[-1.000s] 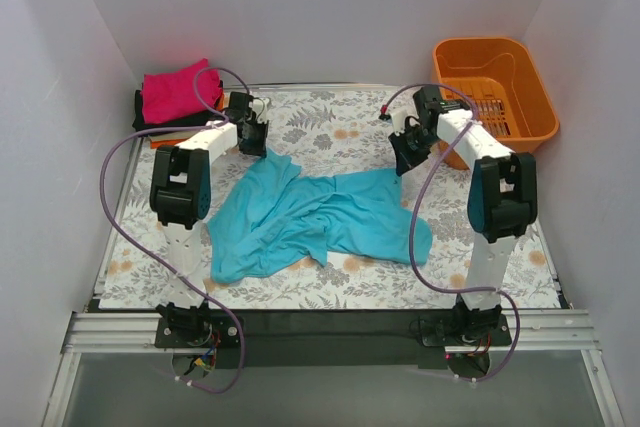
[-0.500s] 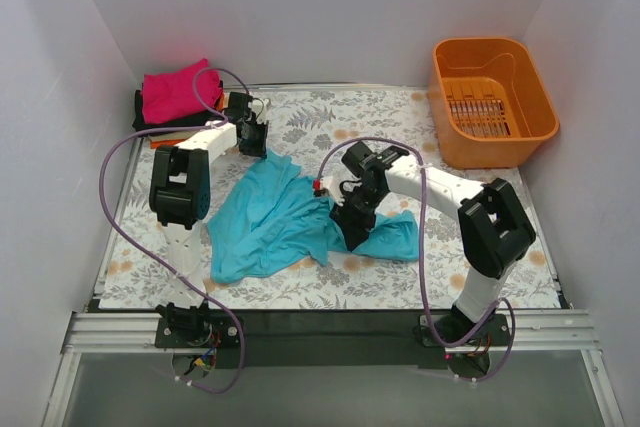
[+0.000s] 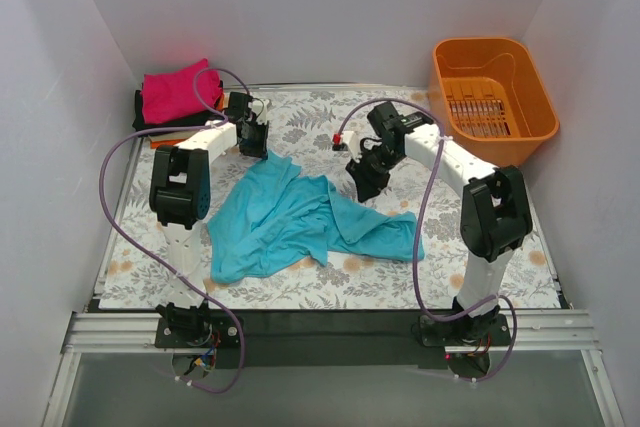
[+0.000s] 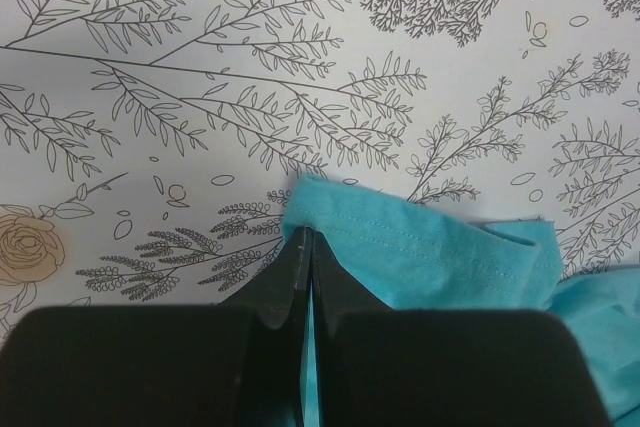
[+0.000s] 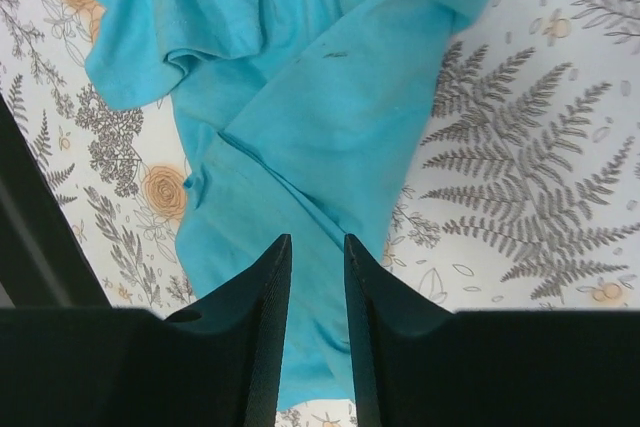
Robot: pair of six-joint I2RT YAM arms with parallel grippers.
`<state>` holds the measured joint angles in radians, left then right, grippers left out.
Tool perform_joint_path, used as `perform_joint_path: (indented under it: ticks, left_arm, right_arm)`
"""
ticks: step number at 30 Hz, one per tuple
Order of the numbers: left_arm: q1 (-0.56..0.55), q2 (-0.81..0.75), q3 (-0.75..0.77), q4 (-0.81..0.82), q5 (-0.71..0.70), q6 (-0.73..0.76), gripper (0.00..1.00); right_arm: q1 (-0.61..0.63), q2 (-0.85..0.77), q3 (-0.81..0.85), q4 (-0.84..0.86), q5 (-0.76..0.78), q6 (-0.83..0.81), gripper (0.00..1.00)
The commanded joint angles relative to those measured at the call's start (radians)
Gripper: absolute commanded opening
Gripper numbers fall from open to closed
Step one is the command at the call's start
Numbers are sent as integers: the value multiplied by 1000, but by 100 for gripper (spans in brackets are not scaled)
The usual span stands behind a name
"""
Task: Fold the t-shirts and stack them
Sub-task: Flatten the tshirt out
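Observation:
A teal t-shirt [image 3: 290, 217] lies crumpled on the floral table cover, its right part folded over itself. My left gripper [image 3: 254, 143] is shut on the shirt's back-left hem [image 4: 400, 242], close to the table. My right gripper [image 3: 366, 183] hovers over the shirt's back right edge, open, with nothing between its fingers [image 5: 265, 277]; teal cloth [image 5: 330, 117] lies beneath them. At the back left sits a stack of folded t-shirts: magenta [image 3: 176, 89] on top, black [image 3: 150, 119] under it, orange [image 3: 163, 142] peeking out below.
An orange plastic basket [image 3: 480, 45] stands at the back right corner, beside the right arm's elbow. White walls close in on three sides. Purple cables loop off both arms. The floral cover [image 3: 320, 122] shows between the two grippers.
My right gripper carried the shirt's back-right corner forward and left, opened and let it go, then drew back toward the rear. That part now lies folded in. The left gripper stayed put.

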<state>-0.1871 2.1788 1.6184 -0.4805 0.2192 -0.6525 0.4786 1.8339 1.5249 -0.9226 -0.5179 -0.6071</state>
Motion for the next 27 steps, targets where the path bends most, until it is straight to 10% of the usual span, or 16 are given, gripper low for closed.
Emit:
perform_joint_path:
  ticks: [1, 27]
  left_arm:
    - [-2, -5, 23, -27, 14, -6, 0]
    - [-2, 18, 28, -26, 22, -7, 0]
  right_arm:
    - [41, 8, -11, -33, 16, -46, 29]
    - [235, 148, -48, 7, 27, -80, 41]
